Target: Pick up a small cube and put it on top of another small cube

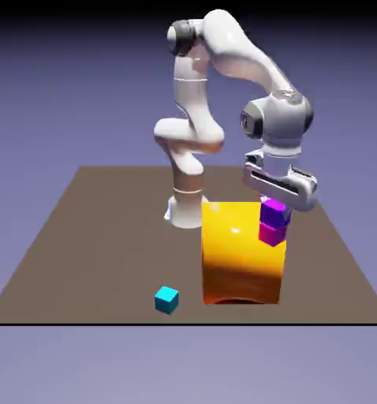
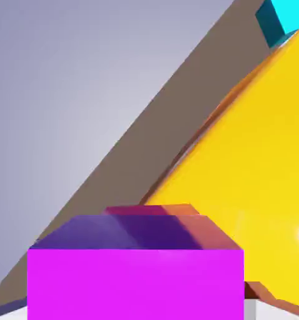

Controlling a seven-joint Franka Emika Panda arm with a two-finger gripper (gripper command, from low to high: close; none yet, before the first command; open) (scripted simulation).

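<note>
Large yellow block [image 1: 240,256] on brown table [image 1: 89,237] — cyan cube [image 1: 166,300] nearby (left).

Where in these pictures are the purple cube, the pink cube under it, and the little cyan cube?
purple cube [image 1: 275,210], exterior view, on its front face.
pink cube [image 1: 271,233], exterior view, on its front face, just below the purple one.
cyan cube [image 1: 166,300], exterior view, on its front face.

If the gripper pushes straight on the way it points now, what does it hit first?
Most likely the violet cube, which fills the space right ahead of the gripper in the hand view, sitting on the magenta cube. Whether the fingers already hold it is unclear.
</note>
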